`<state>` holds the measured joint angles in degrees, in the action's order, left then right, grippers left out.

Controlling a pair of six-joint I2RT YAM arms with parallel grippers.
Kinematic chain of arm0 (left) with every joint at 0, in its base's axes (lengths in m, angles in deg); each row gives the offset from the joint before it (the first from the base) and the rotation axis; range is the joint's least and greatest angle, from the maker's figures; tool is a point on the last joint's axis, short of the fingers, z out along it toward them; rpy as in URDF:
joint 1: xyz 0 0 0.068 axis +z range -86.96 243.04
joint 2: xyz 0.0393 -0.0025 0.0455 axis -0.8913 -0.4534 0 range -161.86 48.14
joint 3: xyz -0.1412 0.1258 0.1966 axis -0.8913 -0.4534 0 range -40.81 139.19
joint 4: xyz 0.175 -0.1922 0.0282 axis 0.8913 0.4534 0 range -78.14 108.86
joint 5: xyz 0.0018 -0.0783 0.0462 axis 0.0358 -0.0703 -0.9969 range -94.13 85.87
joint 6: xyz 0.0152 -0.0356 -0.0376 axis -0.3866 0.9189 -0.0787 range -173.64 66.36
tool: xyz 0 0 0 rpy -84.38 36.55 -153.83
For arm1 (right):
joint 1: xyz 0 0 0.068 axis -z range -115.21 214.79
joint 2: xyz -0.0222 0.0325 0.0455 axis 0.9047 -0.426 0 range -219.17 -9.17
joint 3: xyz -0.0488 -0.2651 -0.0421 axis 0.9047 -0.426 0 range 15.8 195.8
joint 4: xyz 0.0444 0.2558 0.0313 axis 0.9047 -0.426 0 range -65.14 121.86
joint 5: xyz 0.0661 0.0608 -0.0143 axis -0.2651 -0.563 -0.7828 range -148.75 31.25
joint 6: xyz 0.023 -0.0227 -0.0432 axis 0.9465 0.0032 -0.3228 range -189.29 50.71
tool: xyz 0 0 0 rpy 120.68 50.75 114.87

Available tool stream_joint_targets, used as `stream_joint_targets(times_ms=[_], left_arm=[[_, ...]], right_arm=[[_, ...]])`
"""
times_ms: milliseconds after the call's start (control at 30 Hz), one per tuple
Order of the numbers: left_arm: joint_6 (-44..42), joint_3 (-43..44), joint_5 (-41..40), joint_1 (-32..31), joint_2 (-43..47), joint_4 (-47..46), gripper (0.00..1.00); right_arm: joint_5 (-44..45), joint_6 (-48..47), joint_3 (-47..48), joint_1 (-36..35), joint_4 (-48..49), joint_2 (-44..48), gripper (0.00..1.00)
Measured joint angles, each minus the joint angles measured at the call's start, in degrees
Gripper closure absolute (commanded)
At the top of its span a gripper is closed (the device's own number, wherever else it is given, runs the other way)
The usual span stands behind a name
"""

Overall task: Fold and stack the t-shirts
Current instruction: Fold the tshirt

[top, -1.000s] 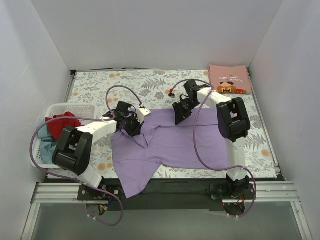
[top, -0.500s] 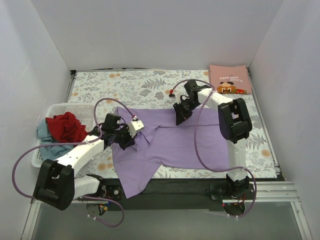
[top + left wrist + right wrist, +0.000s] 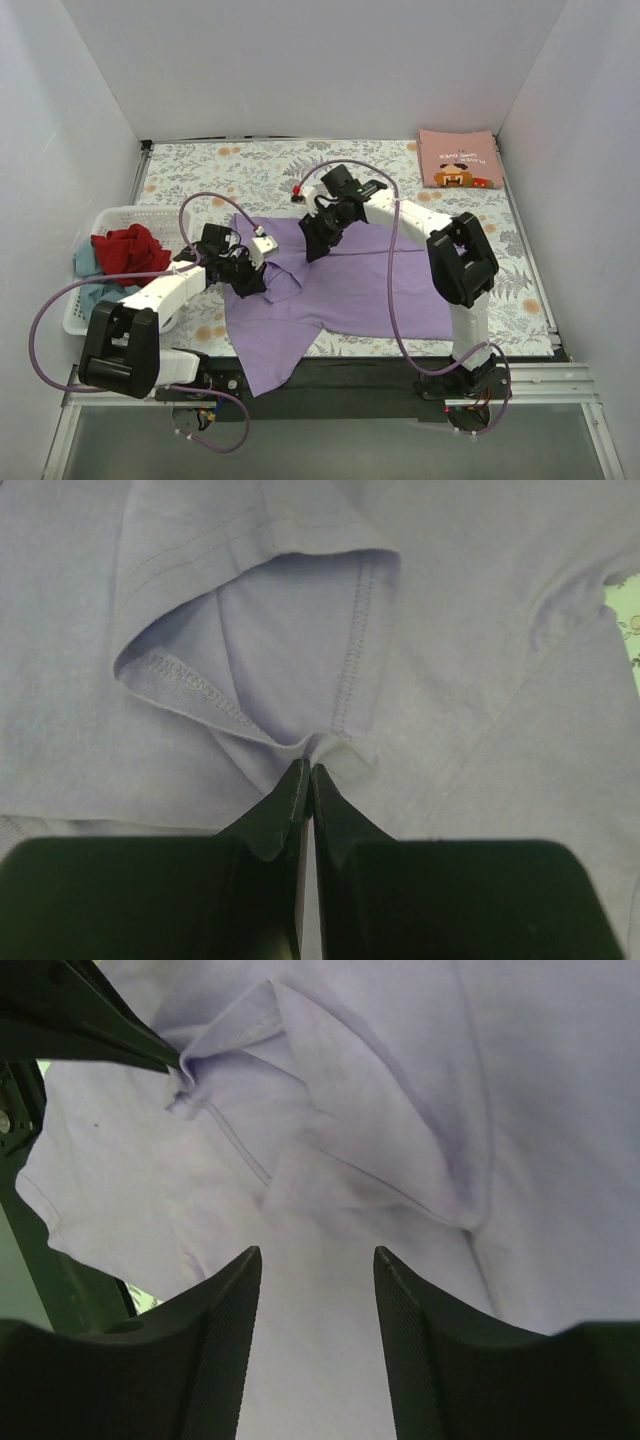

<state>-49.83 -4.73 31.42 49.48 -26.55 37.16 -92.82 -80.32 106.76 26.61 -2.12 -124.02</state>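
Sleeve fold in hand: left claw (image 3: 305,772) is pinching the plain lavender-purple t-shirt (image 3: 480,630) at its sleeve; right claw (image 3: 316,1260) is hovering part-open, empty, likely needing its own hold next.

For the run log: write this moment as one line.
left pincer: shut on lavender t-shirt sleeve | right pincer: open over it

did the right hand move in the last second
Yes. The right hand has slid left over the lavender t-shirt, further from the folded pink t-shirt in the far right corner.
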Motion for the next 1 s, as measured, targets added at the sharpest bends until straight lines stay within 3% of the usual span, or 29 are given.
stream_joint_targets(times_ms=[233,533,1000], left_arm=[[-1.64,0.0,3.21,0.22,0.46,0.98,1.0],[-4.46,-0.02,5.33,0.22,2.36,1.49,1.0],[-8.31,-1.25,6.95,0.22,5.07,1.68,1.0]], right_arm=[[4.37,3.76,1.2,-5.31,2.14,-2.86,0.41],[10.16,9.46,2.56,-5.73,2.71,-4.98,0.37],[13.2,15.37,4.24,-7.67,2.93,-8.37,0.4]])
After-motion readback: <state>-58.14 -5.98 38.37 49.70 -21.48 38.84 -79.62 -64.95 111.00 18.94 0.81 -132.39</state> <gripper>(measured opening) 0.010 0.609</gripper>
